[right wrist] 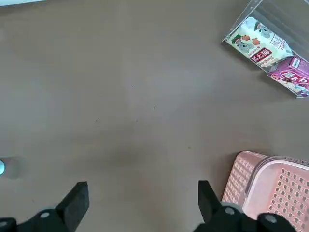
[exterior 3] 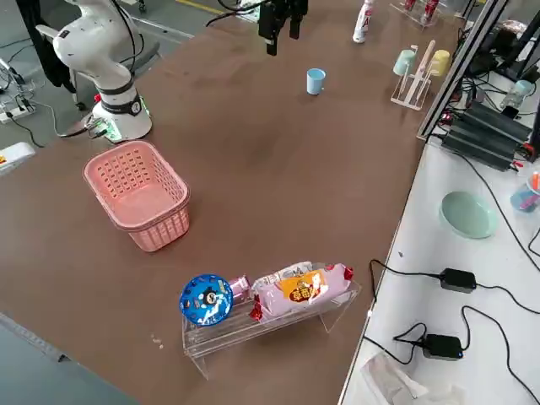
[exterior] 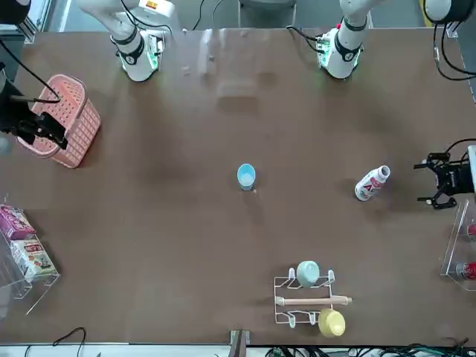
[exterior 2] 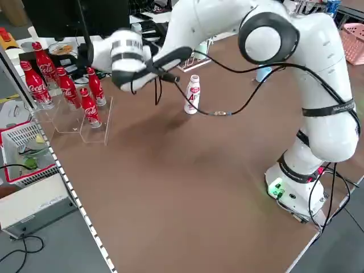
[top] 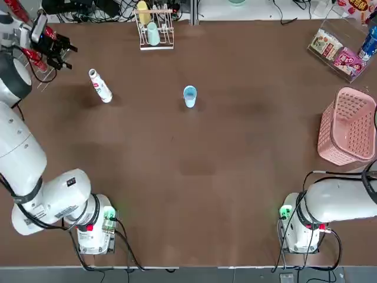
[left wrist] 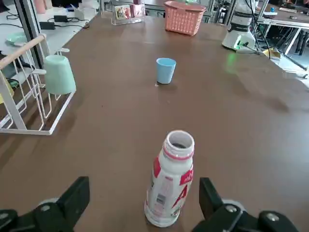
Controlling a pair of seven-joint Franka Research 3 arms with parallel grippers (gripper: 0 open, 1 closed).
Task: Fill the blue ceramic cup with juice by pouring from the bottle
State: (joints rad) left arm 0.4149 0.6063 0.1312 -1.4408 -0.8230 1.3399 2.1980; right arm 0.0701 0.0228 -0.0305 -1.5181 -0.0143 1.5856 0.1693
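A: Bottle?
B: Bottle [top: 100,86] upright, uncapped, on the surface [top: 194,171]; left hand [left wrist: 145,203] wide open, holding nothing, bottle ahead between its fingers' lines.
A: Cup?
B: Blue cup [top: 189,96] upright, mid-surface, well apart from the bottle, bare surface between.
A: Right hand?
B: Right hand [right wrist: 144,200] wide open, holding nothing, by the pink basket [top: 347,126].
A: Edges?
B: Rack [top: 155,29] at the far edge; wide bare stretch on the cup's robot side.
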